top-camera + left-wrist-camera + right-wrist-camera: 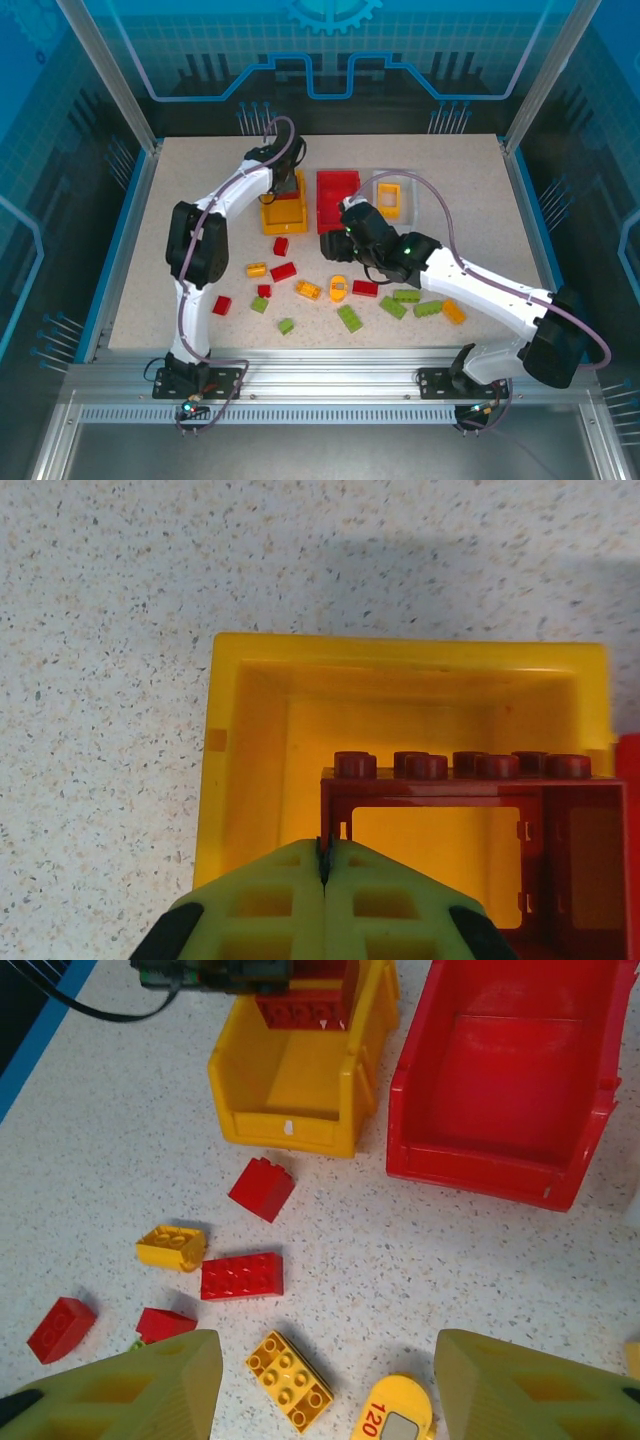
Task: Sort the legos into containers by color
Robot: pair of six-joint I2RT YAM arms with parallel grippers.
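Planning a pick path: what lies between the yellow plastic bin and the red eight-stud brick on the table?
In the right wrist view, one small red square brick lies there, touching neither.

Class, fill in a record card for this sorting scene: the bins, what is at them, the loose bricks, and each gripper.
Bins: yellow bin, red bin, white bin, in a row
Red frame brick: at the yellow bin, held or resting unclear
In white bin: yellow piece
Loose bricks: red, green, yellow, scattered before the bins
Left gripper: shut, over yellow bin
Right gripper: open, above loose bricks
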